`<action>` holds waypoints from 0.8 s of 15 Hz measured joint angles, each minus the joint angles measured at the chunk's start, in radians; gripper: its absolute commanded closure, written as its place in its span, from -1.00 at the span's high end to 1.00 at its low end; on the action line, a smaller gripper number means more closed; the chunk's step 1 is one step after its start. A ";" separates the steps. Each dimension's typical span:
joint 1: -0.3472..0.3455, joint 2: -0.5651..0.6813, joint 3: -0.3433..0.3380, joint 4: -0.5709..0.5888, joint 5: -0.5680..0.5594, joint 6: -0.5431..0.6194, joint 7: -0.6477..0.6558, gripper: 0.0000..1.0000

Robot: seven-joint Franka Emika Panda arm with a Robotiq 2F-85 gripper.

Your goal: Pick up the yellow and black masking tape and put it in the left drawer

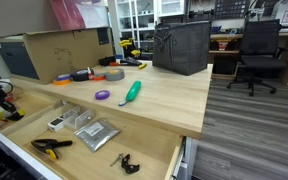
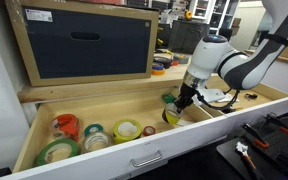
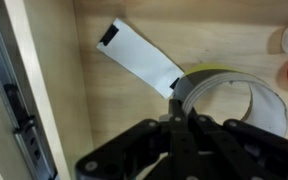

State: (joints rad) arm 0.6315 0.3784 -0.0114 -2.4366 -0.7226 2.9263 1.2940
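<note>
Setting: light-wood workbench in a workshop, office chairs and shelving behind; a dark-fronted cardboard box (image 2: pixel 89 40) stands on the top.

Item 1, the left drawer (image 2: pixel 114 105): pulled open; pale wooden floor; a cluster of other tape rolls (image 2: pixel 84 135) lies at the end away from the arm; a metal slide rail (image 3: pixel 14 110) shows along one side in the wrist view.

Item 2, the yellow and black masking tape (image 2: pixel 172 116): inside the open drawer, low over its floor and near its arm-side end; a separate white strip (image 3: pixel 139 55) with dark ends lies beside the roll; whether the roll rests on the wood cannot be told.

Item 3, gripper (image 2: pixel 181 104): reaching down into the drawer; in the wrist view its fingers are pinched narrow on the roll's wall.

Progress, as judged: pickup and carry done, roll already within the drawer; remaining are opening the claw to let go and lifting the arm clear.
</note>
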 measured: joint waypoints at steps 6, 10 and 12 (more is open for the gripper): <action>0.012 0.047 0.006 -0.003 0.002 0.059 0.041 -0.97; 0.018 0.067 0.006 -0.003 0.002 0.068 0.049 -0.35; 0.021 0.073 0.008 -0.003 0.009 0.070 0.057 -0.07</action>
State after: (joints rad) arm 0.6525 0.4517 -0.0035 -2.4396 -0.7132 2.9963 1.3512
